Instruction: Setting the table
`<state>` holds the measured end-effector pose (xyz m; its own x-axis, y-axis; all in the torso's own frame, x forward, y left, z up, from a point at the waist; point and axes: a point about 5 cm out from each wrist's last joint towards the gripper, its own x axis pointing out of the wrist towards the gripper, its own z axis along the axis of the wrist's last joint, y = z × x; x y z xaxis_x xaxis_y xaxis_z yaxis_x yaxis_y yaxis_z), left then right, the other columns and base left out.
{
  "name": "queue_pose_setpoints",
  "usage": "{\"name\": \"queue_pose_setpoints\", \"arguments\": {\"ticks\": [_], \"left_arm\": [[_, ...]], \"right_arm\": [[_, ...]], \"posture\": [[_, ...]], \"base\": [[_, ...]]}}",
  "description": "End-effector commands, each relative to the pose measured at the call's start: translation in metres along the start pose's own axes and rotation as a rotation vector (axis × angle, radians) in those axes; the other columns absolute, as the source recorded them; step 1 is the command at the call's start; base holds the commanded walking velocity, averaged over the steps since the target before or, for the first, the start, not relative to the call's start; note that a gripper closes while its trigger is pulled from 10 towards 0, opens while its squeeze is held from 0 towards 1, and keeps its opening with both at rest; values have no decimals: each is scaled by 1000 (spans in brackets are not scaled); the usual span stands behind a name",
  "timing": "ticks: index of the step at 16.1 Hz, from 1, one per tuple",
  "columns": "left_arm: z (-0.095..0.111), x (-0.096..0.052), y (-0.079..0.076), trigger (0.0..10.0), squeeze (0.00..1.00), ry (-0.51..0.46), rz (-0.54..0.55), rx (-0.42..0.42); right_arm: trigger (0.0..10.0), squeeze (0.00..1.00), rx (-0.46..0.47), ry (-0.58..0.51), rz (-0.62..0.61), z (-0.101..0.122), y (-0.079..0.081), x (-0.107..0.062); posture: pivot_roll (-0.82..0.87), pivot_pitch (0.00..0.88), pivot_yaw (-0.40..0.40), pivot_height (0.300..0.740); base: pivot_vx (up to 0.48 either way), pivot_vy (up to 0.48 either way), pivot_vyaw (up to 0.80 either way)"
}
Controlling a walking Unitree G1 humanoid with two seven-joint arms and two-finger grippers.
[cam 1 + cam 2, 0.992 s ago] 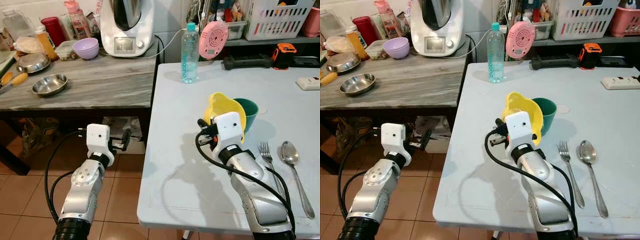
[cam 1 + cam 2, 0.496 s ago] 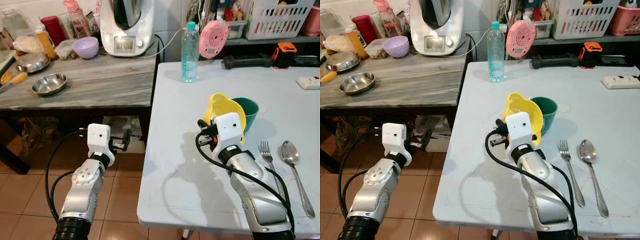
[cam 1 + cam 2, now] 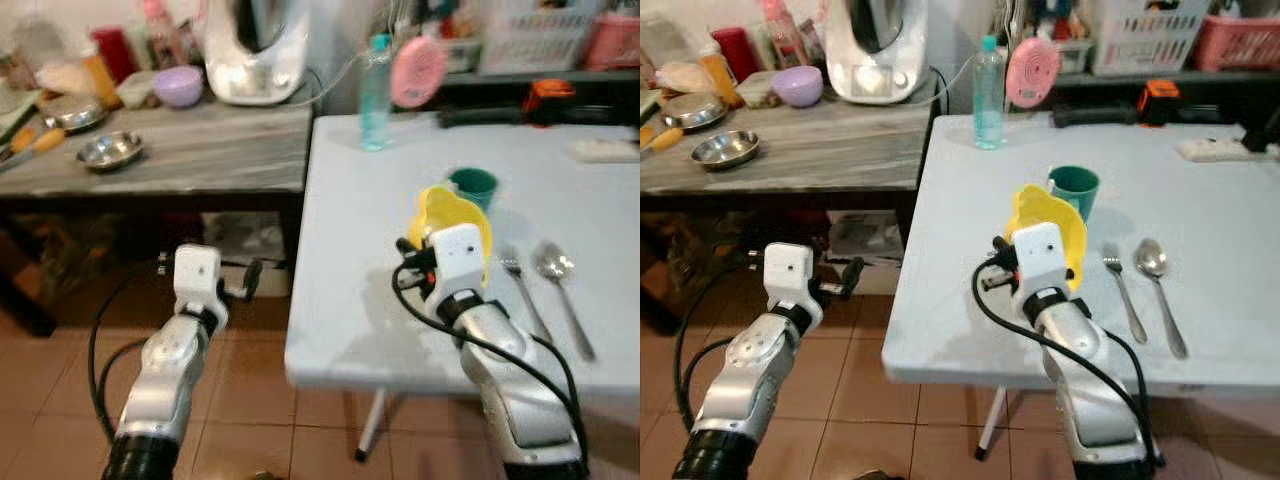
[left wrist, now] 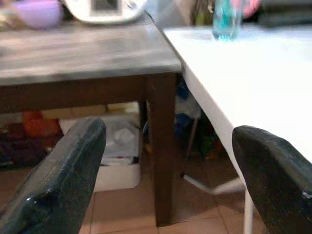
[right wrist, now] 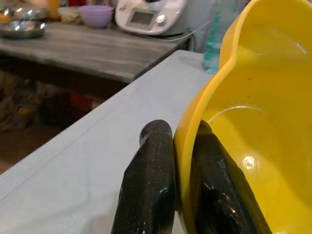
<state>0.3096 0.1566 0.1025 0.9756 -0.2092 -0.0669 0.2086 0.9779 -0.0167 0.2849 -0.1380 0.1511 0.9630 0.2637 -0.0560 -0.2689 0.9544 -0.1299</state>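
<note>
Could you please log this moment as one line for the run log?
right pincer: shut on yellow bowl rim, over white table | left pincer: open, idle beside table | cup, fork, spoon: on table

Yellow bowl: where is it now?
The yellow bowl is pinched by its rim in the right gripper, held over the white table, just before the green cup and left of the fork.

Yellow bowl (image 5: 253,122): glossy smooth plastic, highlights on inner wall; right gripper (image 5: 183,195) fingers matt black with a fine speckled texture, pinched on its rim. White table (image 3: 1240,250): smooth, matt pale top; fork (image 3: 1120,290) and spoon (image 3: 1158,280) shiny metal. Far-left side table (image 3: 200,150): grey wood-grain top, dark wood legs; steel dish (image 3: 108,150) polished metal; water bottle (image 3: 989,92) clear plastic.
</note>
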Motion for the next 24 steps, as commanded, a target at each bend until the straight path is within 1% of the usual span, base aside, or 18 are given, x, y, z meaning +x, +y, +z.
{"name": "queue_pose_setpoints", "arguments": {"ticks": [1, 6, 13, 18, 24], "left_arm": [[-9, -6, 8, 10000, 0, 38, 28, 9], [-7, -7, 9, 10000, 0, 18, 14, 20], [-9, -7, 9, 10000, 0, 28, 9, 1], [-10, -8, 8, 10000, 0, 32, 0, 11], [-9, -7, 7, 10000, 0, 25, -2, 10]], "right_arm": [[10000, 0, -4, -22, 10, 6, 2, 4], [10000, 0, -5, -27, -1, 6, 1, 5], [10000, 0, 0, -28, -7, 5, 0, 8], [10000, 0, 3, -27, -10, 5, 0, 7], [10000, 0, 5, -19, -31, -2, -2, 1]], "posture": [[-100, 0, 86, 740], [-99, 0, 91, 740], [-95, 0, 93, 740], [-98, 0, 96, 740], [-100, 0, 98, 740]], "base": [[-285, 0, 0], [-55, 0, 0], [0, 0, 0], [0, 0, 0], [0, 480, 0]]}}
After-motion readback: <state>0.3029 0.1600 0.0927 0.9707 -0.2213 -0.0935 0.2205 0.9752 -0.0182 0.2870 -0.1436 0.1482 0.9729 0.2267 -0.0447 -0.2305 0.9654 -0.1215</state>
